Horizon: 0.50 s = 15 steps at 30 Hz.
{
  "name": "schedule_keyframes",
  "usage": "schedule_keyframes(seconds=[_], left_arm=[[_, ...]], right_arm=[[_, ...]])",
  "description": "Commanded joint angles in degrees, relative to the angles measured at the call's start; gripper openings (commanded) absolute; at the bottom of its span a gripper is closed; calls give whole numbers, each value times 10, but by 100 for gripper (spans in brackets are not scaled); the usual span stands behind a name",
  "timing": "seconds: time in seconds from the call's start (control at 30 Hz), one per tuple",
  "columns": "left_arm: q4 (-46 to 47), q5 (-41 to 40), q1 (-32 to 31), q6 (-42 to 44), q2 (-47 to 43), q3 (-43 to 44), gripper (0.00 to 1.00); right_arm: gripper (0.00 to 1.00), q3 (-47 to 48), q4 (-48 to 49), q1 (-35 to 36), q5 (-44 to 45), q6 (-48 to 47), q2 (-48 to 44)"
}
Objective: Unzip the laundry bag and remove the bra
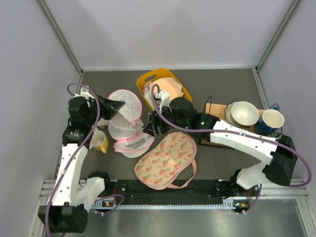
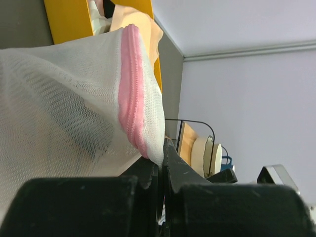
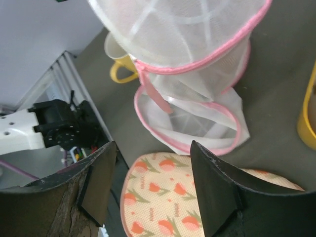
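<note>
The laundry bag (image 1: 126, 126) is sitting left of centre on the dark table (image 1: 222, 84). It's flopped open into its two round mesh domes, one stacked partly over the other, with the pink zipper (image 2: 133, 94) running round the edges. The upper dome is lifted and tipped toward the left arm, and the lower one lies flatter on the table.

The left gripper (image 1: 117, 104) has hold of it. In the left wrist view the jaws are pressed tight together with a fold of the mesh and the pink zipper edge pinched right at the tips (image 2: 162, 165). The rest of the bag (image 2: 64, 113) billows up and away from them.

The right gripper (image 1: 150, 126) is just beside the bag's right side with its jaws spread well apart and nothing between them. From the right wrist camera, the bag (image 3: 192, 74) is ahead of the fingers (image 3: 96, 182) and not touching them, as far as I can see.

Other stuff around:
- The cream pouch (image 1: 165, 159) with red print sits just below and right of the bag, and shows up between the right fingers.
- A yellow mug (image 1: 100, 142) is on the bag's left.
- A yellow basket (image 1: 148, 79) is behind it.
</note>
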Motion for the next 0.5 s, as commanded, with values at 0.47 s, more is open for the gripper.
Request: schedule_keyframes(seconds=[0.47], left_arm=[[-86,-43,1,-8,14,103,0]], right_arm=[[66,110,115,14,-218,56,135]])
